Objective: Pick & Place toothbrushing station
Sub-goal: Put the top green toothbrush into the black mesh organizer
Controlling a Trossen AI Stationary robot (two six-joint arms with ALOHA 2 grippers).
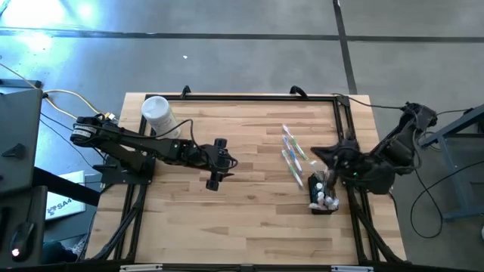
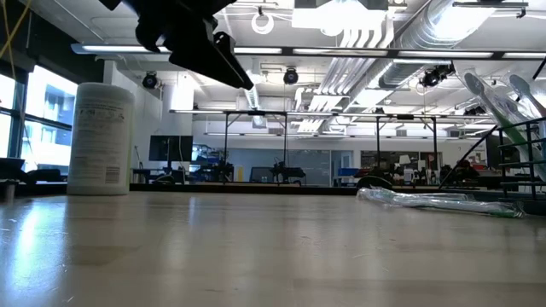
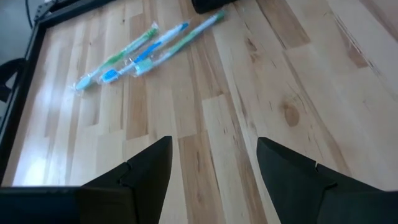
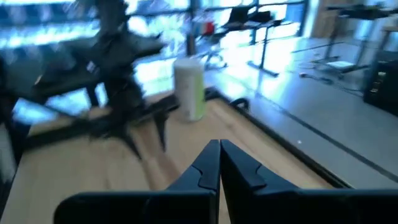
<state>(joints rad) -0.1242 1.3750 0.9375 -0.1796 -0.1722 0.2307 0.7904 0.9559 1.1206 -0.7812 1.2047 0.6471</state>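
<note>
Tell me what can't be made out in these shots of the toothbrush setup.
- How many brushes stand in the black mesh holder: too small in the high view, cut by the frame edge in the low view.
- Whether the shut right gripper pinches anything: nothing shows between its fingers, and that view is blurred.
- The white canister label: too small.

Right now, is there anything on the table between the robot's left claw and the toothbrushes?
No. In the high view, only bare wood lies between the left gripper and the toothbrushes. The left wrist view shows the same.
</note>
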